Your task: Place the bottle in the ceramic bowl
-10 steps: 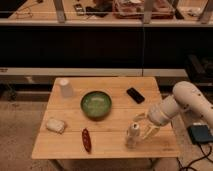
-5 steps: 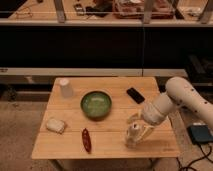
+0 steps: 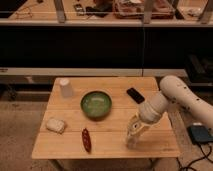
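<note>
The whitish-cream bottle (image 3: 130, 140) stands upright on the wooden table (image 3: 110, 145), near its front right edge. My gripper (image 3: 134, 129) is at the end of the white arm (image 3: 170, 97) that reaches in from the right. It is right at the bottle's top and partly hides it. The green ceramic bowl (image 3: 96, 105) sits at the table's middle, up and to the left of the bottle, with nothing in it.
A white cup (image 3: 65, 87) stands at the back left. A red chili-shaped object (image 3: 86, 140) lies at the front, left of the bottle. A pale lump (image 3: 55, 125) lies at the left. A black flat object (image 3: 135, 95) lies right of the bowl.
The arm has moved slightly left, keeping the gripper at the bottle's top. The bottle, bowl and the other things have stayed in place.
</note>
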